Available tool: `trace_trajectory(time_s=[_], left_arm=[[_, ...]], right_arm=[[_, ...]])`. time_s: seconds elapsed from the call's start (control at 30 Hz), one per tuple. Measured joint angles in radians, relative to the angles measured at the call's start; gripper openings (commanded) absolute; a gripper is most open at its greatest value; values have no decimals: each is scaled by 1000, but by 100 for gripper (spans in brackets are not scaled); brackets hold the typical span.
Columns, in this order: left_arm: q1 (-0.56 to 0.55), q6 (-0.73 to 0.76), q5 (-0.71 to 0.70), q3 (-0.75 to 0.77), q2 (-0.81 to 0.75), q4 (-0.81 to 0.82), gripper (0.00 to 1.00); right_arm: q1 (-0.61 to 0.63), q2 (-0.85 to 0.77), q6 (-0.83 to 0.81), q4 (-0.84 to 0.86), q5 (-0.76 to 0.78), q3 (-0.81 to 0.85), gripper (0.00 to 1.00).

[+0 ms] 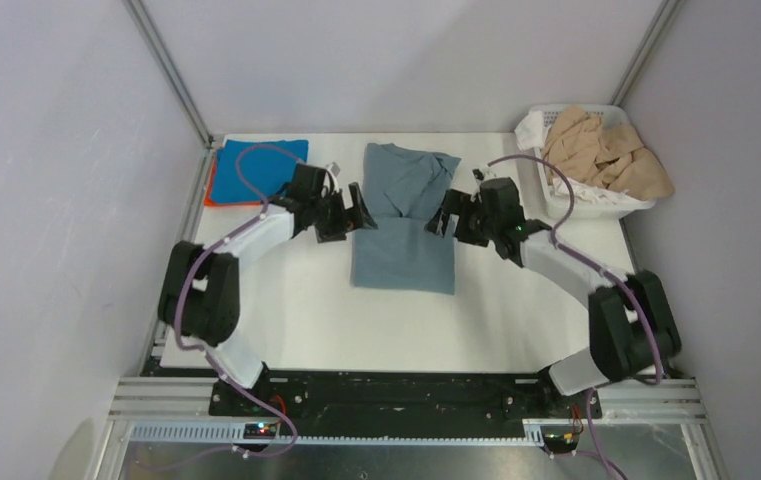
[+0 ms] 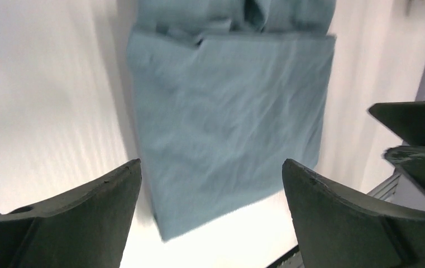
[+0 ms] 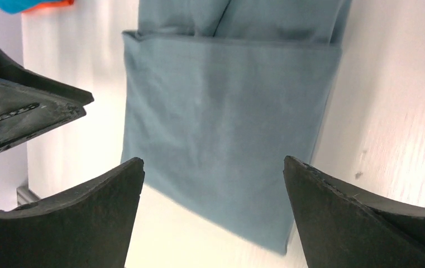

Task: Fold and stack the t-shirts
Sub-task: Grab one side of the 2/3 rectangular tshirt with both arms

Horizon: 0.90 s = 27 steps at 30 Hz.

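No readable text, labels, brands, numbers or signs in any of the three views.

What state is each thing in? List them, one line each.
Grey-blue shirt: partly folded, lying flat.
Blue shirt: folded, on top of a pile.
Orange shirt: under the blue one, only its edge shows.
Tan shirts: crumpled, unfolded, in the basket.
Basket: upright, holding cloth.
Left gripper: open, holding nothing.
Right gripper: open, holding nothing.
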Motion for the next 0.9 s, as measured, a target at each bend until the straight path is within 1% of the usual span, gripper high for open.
trace_trajectory(time_s=[0.07,0.17,0.23,0.37,0.43,0.47,0.5,0.53,0.6,0.63,0.8,0.87,0.9], left_arm=[[-6,-9,-20,-88,-80,4,100],[-26,-20,-43,-195,-159,8,100],[-47,-34,-50,-272,-193,19,100],[-73,-64,-42,-386,-201,61,99],[-76,-90,-30,-434,-201,89,93],[-76,-101,-13,-444,-202,112,86],[-76,-111,-7,-452,-202,138,83],[-76,-119,-3,-457,-198,158,77],[-79,-137,9,-472,-191,192,69],[-80,-143,13,-477,-186,203,67],[-87,-171,29,-508,-177,264,67],[-87,-179,37,-524,-181,290,65],[-87,-185,36,-533,-186,301,63]], right_arm=[[14,-90,4,-4,10,-64,100],[31,-203,14,-6,10,-182,99],[37,-241,26,-16,10,-248,99],[40,-264,55,-34,8,-357,99],[40,-264,68,-37,8,-383,97],[40,-264,77,-37,7,-391,95],[41,-263,85,-36,6,-394,94],[42,-259,92,-33,6,-394,93],[45,-247,106,-19,5,-394,91],[47,-238,114,-15,5,-394,90],[54,-217,134,-9,5,-394,89],[56,-217,139,-9,6,-394,88],[57,-217,140,-9,6,-394,88]])
